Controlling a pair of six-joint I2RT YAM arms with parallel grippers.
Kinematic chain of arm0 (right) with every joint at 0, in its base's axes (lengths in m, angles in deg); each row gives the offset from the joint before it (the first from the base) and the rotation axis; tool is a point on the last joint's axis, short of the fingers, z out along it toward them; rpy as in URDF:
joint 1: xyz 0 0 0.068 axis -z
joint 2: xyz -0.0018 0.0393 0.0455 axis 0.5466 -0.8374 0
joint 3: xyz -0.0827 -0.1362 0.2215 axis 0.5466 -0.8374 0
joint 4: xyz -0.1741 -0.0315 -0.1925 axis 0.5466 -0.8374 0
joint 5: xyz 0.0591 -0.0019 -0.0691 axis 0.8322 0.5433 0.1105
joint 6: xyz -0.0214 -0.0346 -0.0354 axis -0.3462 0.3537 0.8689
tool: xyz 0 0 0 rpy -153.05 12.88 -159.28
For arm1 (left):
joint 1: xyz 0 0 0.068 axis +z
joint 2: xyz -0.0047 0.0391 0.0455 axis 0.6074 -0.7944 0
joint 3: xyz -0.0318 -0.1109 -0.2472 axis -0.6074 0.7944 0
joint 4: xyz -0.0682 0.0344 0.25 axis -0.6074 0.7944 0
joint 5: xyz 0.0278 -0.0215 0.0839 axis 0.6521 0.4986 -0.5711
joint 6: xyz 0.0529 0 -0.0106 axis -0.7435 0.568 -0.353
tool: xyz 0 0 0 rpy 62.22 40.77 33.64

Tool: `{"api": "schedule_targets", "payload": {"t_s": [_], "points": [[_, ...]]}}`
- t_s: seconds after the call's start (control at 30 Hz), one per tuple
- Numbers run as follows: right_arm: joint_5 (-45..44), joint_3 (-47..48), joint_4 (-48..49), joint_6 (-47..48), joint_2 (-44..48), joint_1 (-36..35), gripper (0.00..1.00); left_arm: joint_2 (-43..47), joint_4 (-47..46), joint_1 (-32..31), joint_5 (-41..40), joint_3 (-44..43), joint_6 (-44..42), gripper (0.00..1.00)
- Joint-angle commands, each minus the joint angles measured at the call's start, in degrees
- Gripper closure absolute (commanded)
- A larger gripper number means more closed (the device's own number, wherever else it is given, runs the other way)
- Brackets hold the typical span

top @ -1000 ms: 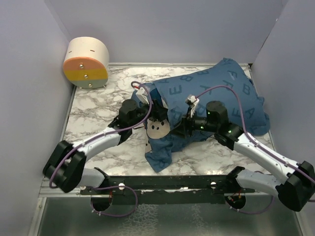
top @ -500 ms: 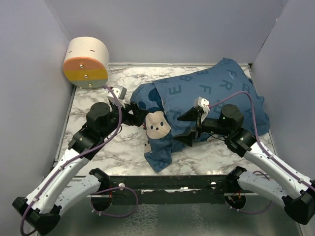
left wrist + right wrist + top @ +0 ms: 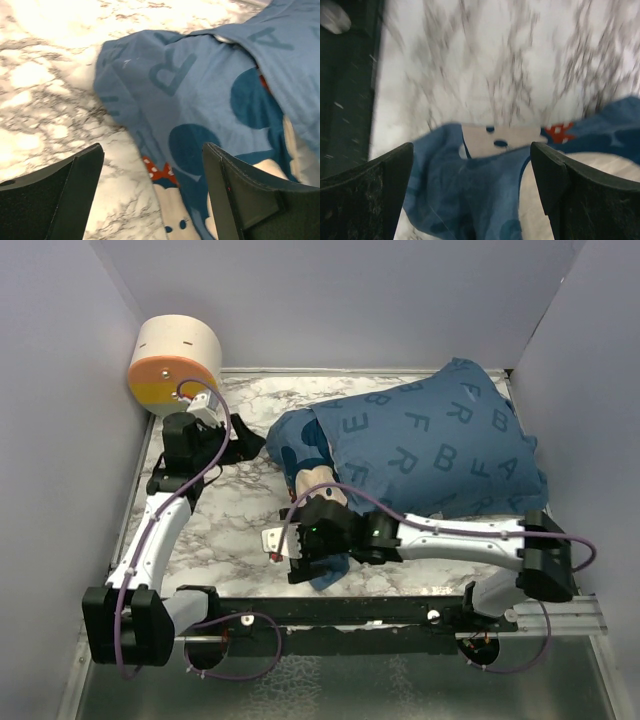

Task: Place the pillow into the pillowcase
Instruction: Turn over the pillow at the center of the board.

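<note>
The blue pillowcase with darker letters lies bulging across the right half of the marble table; the pillow is hidden inside it. A flap with a mouse face hangs toward the front edge. My left gripper stands open just left of the case's left end, not touching it; in the left wrist view the cloth lies ahead of the open gripper. My right gripper hovers open over the front flap; in the right wrist view the flap lies between the spread fingers, ungripped.
A round wooden box with an orange and yellow face sits at the back left corner. Grey walls close in left, back and right. The dark rail of the arm bases runs along the front edge, close to the right gripper.
Both grippers opened and let go of the pillowcase. The left arm drew back toward the back left. The right arm swung left and forward, over the front flap.
</note>
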Motion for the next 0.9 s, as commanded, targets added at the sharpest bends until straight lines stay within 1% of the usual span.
{"api": "schedule_targets", "payload": {"t_s": [0.0,0.1,0.13,0.2,0.23,0.27,0.3,0.33,0.37,0.4,0.43,0.47,0.5,0.53,0.6,0.67,0.77,0.83,0.87], "points": [[-29.4,0.4,-6.7,3.3,-7.6,-0.7,0.00,8.5,-2.8,-0.2,-11.0,6.2,-7.5,0.17],[-34.8,-2.3,-4.6,2.2,-9.5,-0.6,0.00,15.2,-5.8,-0.1,-16.3,13.4,-10.2,0.14],[-38.5,-3.3,-3.4,2.0,-10.1,-0.7,0.00,16.7,-5.5,-0.2,-17.0,13.9,-10.9,0.14],[-42.8,-4.9,-0.8,1.7,-12.2,-0.1,0.00,19.6,-5.3,-0.2,-17.8,14.6,-11.3,0.14],[-44.5,-5.1,0.6,1.3,-13.8,0.4,0.01,20.6,-6.0,-0.2,-17.9,15.5,-11.1,0.14],[-45.9,-5.0,2.1,0.7,-15.7,1.2,0.07,22.1,-6.1,-0.1,-18.1,15.9,-11.1,0.14],[-47.1,-4.9,3.1,-0.1,-16.8,2.2,0.16,23.3,-6.0,-0.1,-18.6,16.1,-11.3,0.14],[-47.8,-4.6,3.9,-1.0,-17.6,3.3,0.31,24.5,-6.0,-0.1,-19.7,16.5,-11.5,0.14],[-48.2,-4.2,4.7,-1.7,-17.7,4.2,0.57,25.7,-5.8,-0.2,-21.6,16.9,-11.9,0.14],[-48.3,-3.7,5.4,-2.4,-17.4,5.4,0.76,27.2,-5.7,-0.2,-22.9,17.2,-12.2,0.14],[-47.5,-2.7,5.5,-3.2,-16.7,6.1,0.88,28.5,-5.8,-0.2,-24.3,17.5,-12.3,0.14],[-46.7,-1.2,5.8,-3.8,-15.6,6.5,0.96,29.7,-5.8,-0.2,-25.7,17.8,-12.4,0.15],[-45.2,0.6,6.6,-4.3,-13.9,6.7,0.99,30.7,-5.8,-0.1,-27.0,17.9,-12.5,0.15],[-43.6,3.1,8.0,-4.6,-12.2,6.8,0.99,31.6,-5.9,-0.1,-28.6,17.9,-12.6,0.15],[-38.3,10.9,12.0,-4.7,-9.7,7.0,0.99,32.8,-5.7,-0.1,-31.3,17.9,-12.7,0.15],[-33.2,22.9,13.1,-4.7,-11.0,7.2,0.99,34.4,-5.6,-0.1,-34.0,18.0,-12.8,0.15],[-27.0,52.5,6.7,-5.2,-20.7,7.1,0.99,37.5,-6.0,-0.1,-38.2,18.9,-13.3,0.15],[-23.0,77.5,1.1,-5.2,-30.1,6.4,0.99,39.8,-6.7,-0.1,-40.1,19.7,-13.7,0.15],[-22.2,87.7,0.7,-4.3,-34.2,5.6,0.99,40.7,-7.2,-0.1,-40.7,20.1,-13.8,0.15]]}}
